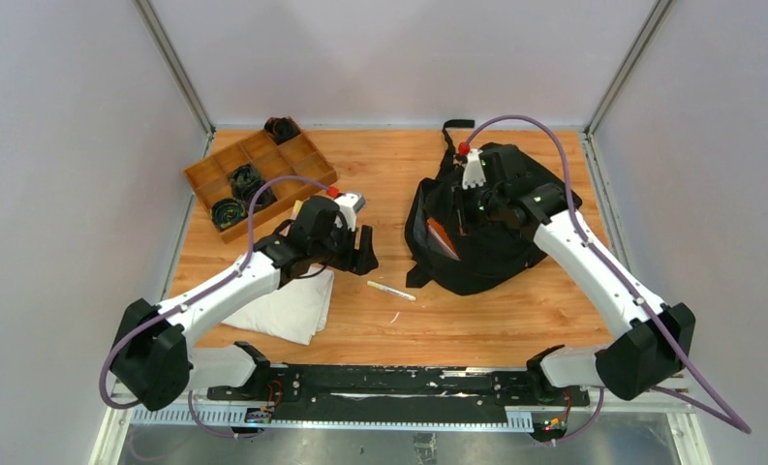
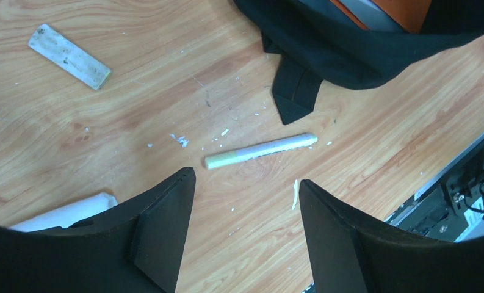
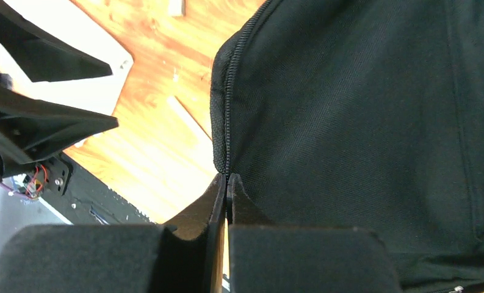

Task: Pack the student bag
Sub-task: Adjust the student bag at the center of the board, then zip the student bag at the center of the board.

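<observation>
The student bag [image 1: 476,247] is a black fabric backpack lying right of centre, its left side gaping, with something orange [image 1: 442,235] inside. My right gripper [image 1: 465,208] rests on its top; in the right wrist view its tips [image 3: 227,180] are shut on the bag's zippered edge [image 3: 226,97]. My left gripper [image 1: 360,254] hovers left of the bag and is open and empty. In the left wrist view a pale pen [image 2: 260,151] with a green end lies on the wood just beyond the left gripper [image 2: 246,178]. A bag strap end [image 2: 294,91] lies past the pen.
A folded white cloth [image 1: 292,305] lies under the left arm. A brown wooden compartment tray [image 1: 227,167] holding dark coiled items stands at the back left. A flat pale stick [image 2: 69,56] lies on the table. White crumbs dot the wood around the pen.
</observation>
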You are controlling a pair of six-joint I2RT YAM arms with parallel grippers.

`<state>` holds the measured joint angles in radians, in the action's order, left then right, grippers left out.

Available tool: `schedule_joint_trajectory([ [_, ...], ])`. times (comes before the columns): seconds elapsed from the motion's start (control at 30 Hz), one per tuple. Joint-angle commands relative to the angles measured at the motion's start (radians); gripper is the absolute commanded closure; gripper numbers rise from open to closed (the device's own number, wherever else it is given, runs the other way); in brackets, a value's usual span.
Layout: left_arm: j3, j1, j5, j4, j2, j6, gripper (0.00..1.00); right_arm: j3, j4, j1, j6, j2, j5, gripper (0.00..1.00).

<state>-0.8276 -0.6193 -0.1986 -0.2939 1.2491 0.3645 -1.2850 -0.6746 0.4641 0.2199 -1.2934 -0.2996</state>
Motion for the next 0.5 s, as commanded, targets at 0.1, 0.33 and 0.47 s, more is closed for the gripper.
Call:
schedule_joint_trajectory([
  [0.1, 0.035, -0.006, 0.009, 0.054, -0.053, -0.031, 0.30, 0.016, -0.017, 0.021, -0.010, -0.018, -0.030, 1.00],
  [0.33, -0.031, -0.004, 0.087, 0.099, -0.007, 0.015, 0.30, 0.051, -0.079, 0.023, -0.035, 0.010, -0.026, 1.00],
  [0.47, -0.125, -0.004, 0.113, 0.135, 0.067, -0.025, 0.28, 0.146, -0.134, 0.023, -0.026, 0.078, 0.074, 1.00],
])
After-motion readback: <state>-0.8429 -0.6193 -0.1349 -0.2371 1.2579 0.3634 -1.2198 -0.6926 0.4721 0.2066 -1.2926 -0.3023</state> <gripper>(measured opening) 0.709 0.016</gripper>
